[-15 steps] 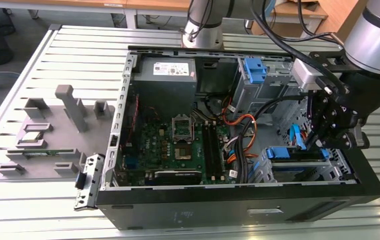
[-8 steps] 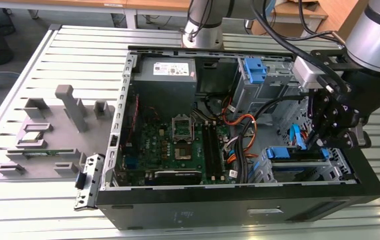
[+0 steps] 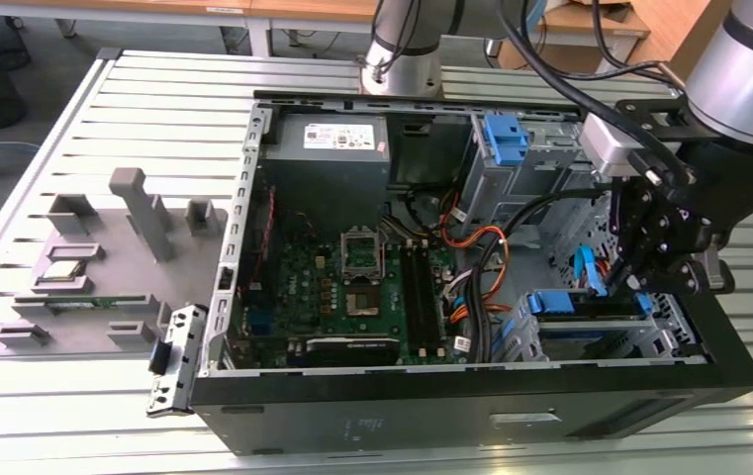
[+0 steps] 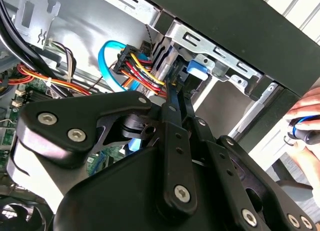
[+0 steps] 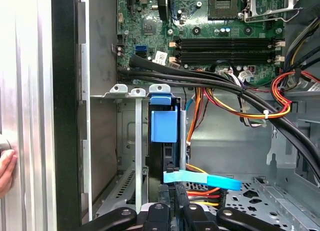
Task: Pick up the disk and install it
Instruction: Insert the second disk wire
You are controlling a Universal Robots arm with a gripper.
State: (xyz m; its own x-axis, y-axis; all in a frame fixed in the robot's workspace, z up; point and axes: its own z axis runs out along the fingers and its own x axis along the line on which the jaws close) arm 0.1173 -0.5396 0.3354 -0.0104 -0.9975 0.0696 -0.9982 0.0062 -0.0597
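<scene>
Ridged metal table [image 3: 112,119]; blue-railed disk [image 5: 164,126] seated in cage.

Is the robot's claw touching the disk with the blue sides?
Cannot tell. In the first wrist view the disk stands on edge in the metal cage, and the gripper sits right at its end, hiding any contact.

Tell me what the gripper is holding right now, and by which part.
Cannot be told. The gripper is at the cabled end of the disk, which sits in the drive cage; no clear hold shows.
</scene>
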